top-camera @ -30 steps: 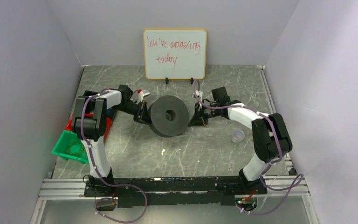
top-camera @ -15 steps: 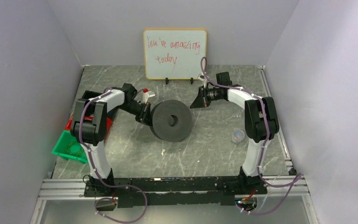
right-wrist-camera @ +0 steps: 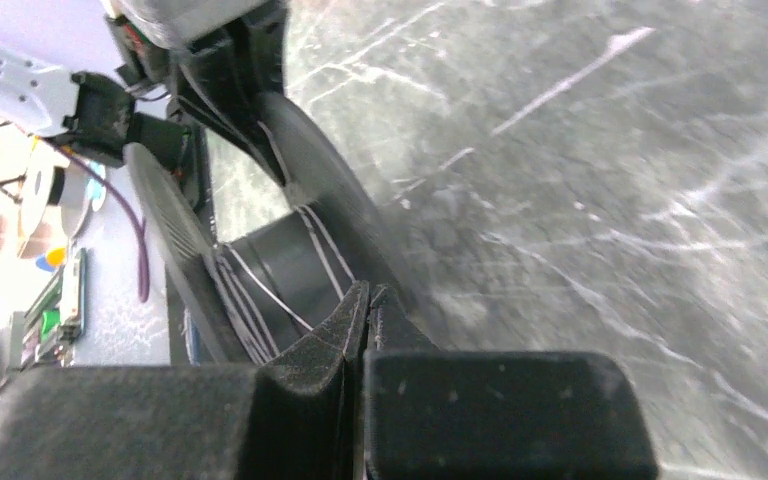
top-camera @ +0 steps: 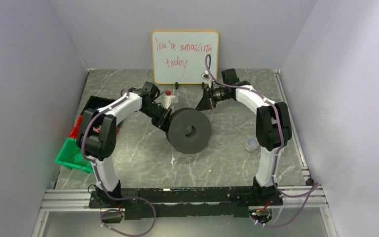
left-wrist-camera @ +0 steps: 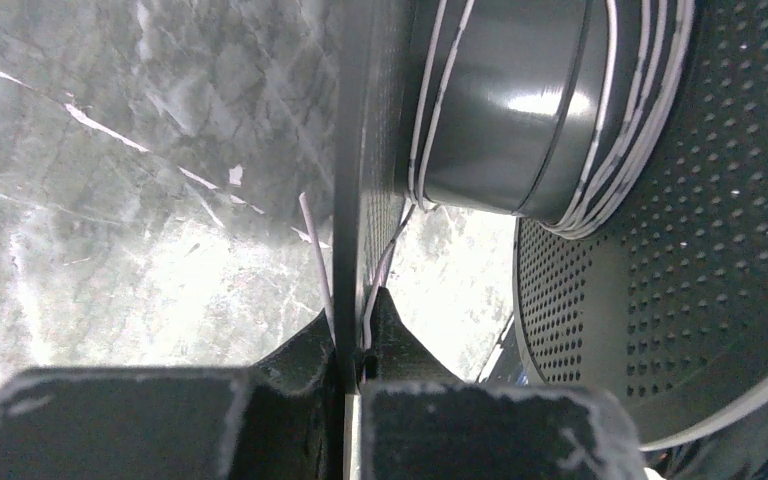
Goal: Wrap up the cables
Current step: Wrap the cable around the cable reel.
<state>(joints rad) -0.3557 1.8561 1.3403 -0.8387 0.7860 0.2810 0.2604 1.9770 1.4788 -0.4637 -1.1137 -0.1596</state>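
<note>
The cables are sitting wound around the hub of the black spool, thin whitish strands looping between its two flanges, so that's where they're living. The left gripper is clamping its jaws tight on the edge of one flange. In the left wrist view a couple of loose strands are running down along that flange right into the pinch. The right gripper is pressing its jaws fully together with no gap showing. One strand is heading off the hub toward its tips, but honestly I can't tell whether it's actually getting pinched there.

From above, the spool is tipping up near the middle of the table, showing its holed face to the camera. The left gripper is biting on at about its 10 o'clock and the right one is hanging just beside its rim at about 1 o'clock. Further out, a whiteboard is leaning at the table's 12 o'clock. A green bin is sitting over at the 9 o'clock edge, and a small clear cup is standing off at the spool's 3 o'clock.
</note>
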